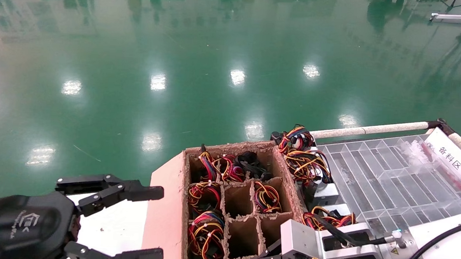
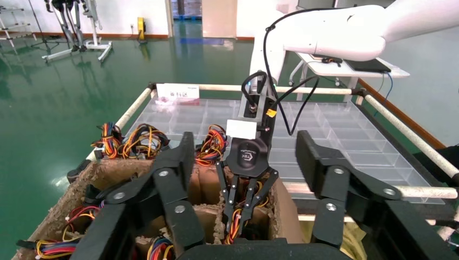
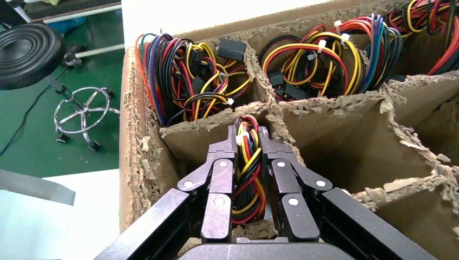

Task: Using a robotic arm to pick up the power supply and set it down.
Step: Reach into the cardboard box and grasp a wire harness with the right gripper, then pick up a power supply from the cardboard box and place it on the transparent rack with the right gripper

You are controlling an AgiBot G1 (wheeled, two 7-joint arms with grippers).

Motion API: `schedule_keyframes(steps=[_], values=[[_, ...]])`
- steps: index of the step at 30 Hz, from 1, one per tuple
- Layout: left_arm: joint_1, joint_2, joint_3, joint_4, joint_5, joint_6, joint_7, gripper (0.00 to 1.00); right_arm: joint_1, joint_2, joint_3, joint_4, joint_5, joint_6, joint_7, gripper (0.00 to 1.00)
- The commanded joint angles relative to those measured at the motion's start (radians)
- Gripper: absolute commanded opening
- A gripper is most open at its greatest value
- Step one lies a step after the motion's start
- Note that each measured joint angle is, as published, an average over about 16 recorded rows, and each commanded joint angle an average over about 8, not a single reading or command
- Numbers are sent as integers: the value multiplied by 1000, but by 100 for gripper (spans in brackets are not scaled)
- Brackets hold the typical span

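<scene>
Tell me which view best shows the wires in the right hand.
Right wrist view: the hand is closing on the wire bundle, close and unobstructed. The left wrist view shows it from afar; the head view barely catches the hand at the frame's bottom.

A green glossy floor spreads out beyond everything. On the left, a white table carries a brown cardboard box split by dividers into compartments, several holding bundles of coloured wires. Just beside the box's right side stands a cart with pale padded rails, topped by a clear plastic divided tray. Along the tray's left edge lie power supplies with wire bundles. A white label sits at the cart's far right corner.
</scene>
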Motion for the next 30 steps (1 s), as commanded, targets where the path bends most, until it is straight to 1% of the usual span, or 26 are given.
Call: schedule_keyframes(steps=[1,8,14,20,25,30], values=[[0,0,0,0,0,0,0,100,-1,3,1,1,2,0,0,0],[0,0,0,0,0,0,0,100,-2,25,18,10,40,-9,-3,0],[0,0,0,0,0,0,0,100,3,67,48,41,99,-19,0,0],[0,0,0,0,0,0,0,100,10,114,90,88,186,-24,5,0],[0,0,0,0,0,0,0,100,15,149,130,125,278,-27,9,0],[0,0,0,0,0,0,0,100,35,193,169,153,360,-28,16,0]])
